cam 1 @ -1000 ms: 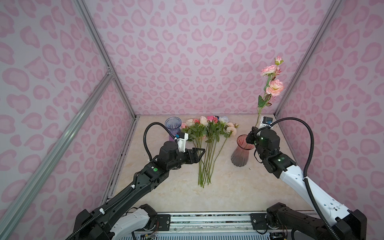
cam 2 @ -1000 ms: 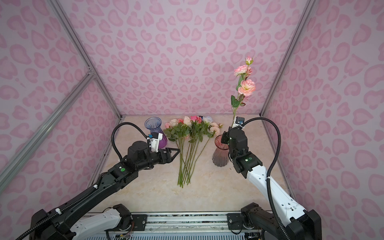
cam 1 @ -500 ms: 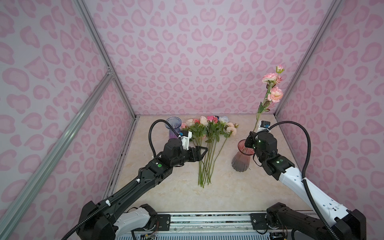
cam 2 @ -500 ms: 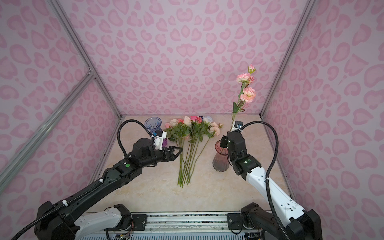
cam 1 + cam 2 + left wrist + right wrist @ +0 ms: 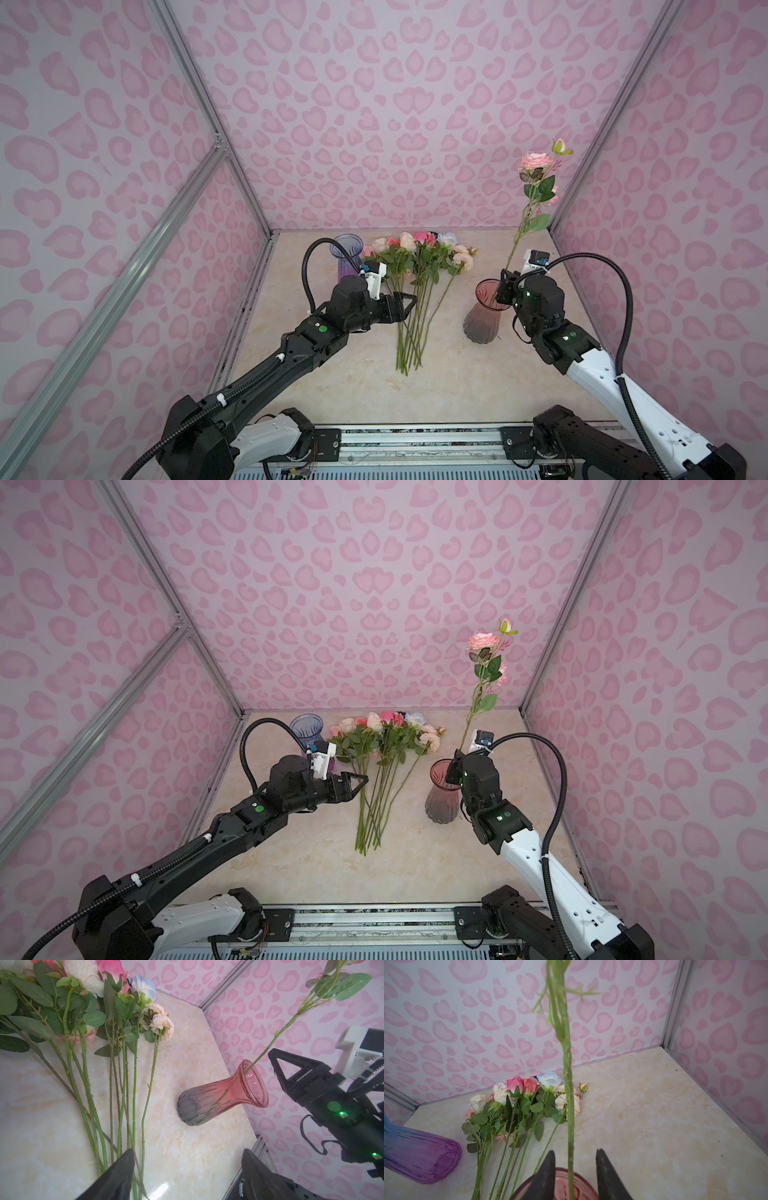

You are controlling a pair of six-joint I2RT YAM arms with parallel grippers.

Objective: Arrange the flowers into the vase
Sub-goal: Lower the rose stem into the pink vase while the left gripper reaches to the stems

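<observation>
A red-tinted glass vase [image 5: 482, 316] [image 5: 442, 796] stands right of centre on the marble top. One tall pink rose [image 5: 535, 161] [image 5: 482, 640] stands in it, leaning toward the back right corner. My right gripper [image 5: 575, 1152] hovers over the vase's rim [image 5: 556, 1186], open, with the rose's stem [image 5: 569, 1105] free between its jaws. The other flowers [image 5: 415, 257] [image 5: 386, 733] lie bundled in the middle, heads toward the back wall. My left gripper [image 5: 188, 1153] is open wide beside their stems [image 5: 122, 1084], holding nothing.
A purple-blue glass vase [image 5: 347, 255] [image 5: 419, 1159] stands at the back left, behind my left wrist. Pink patterned walls with metal frame bars [image 5: 598, 137] close in the back and both sides. A rail [image 5: 415, 440] runs along the front edge.
The right gripper came down over the red vase and opened, and the pink rose sank lower into it. The left gripper moved right, closer to the lying stems.
</observation>
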